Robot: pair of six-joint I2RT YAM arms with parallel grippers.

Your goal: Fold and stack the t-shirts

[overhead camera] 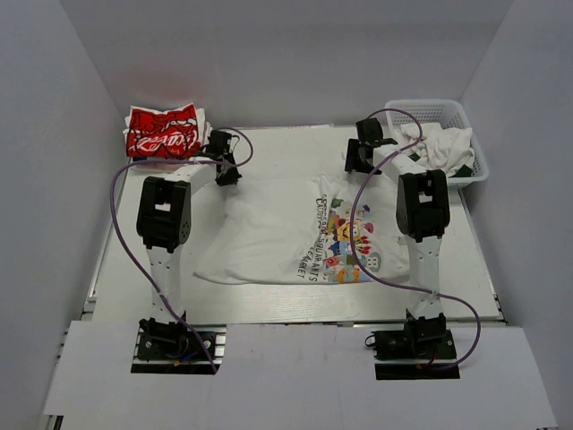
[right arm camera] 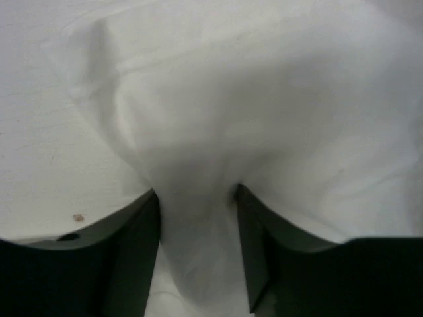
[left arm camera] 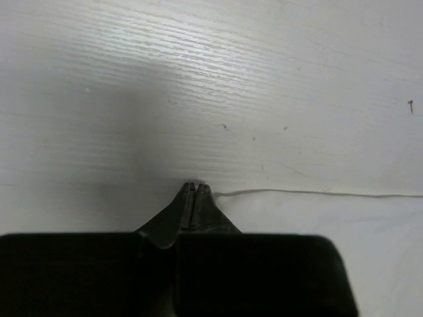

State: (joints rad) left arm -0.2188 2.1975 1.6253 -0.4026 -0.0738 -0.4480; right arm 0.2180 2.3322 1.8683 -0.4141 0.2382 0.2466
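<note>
Top view: white cartoon-print t-shirt (overhead camera: 277,237) lay spread mid-table, soft and wrinkled. Left gripper (overhead camera: 226,166) & right gripper (overhead camera: 363,154) sat at its far edge. Red t-shirt (overhead camera: 161,132) lay folded at far-left corner, slotted plastic basket (overhead camera: 477,152) at far-right.

Left wrist: fingers (left arm camera: 187,201) were clenched at the thin hem; prob. pinching it, couldn't tell.

Right wrist: fingers (right arm camera: 132,244) were closing over loose cloth.

Best approach: lift both evenly, keep hem taut, fold toward near edge w/o dragging.

Left arm (overhead camera: 166,228), right arm (overhead camera: 423,215): white links, black boxy joint housings. Purple cable (overhead camera: 114,193) trails along each. Bases (overhead camera: 170,340) black. Left claw (left arm camera: 193,189): dark, tapered tips.
</note>
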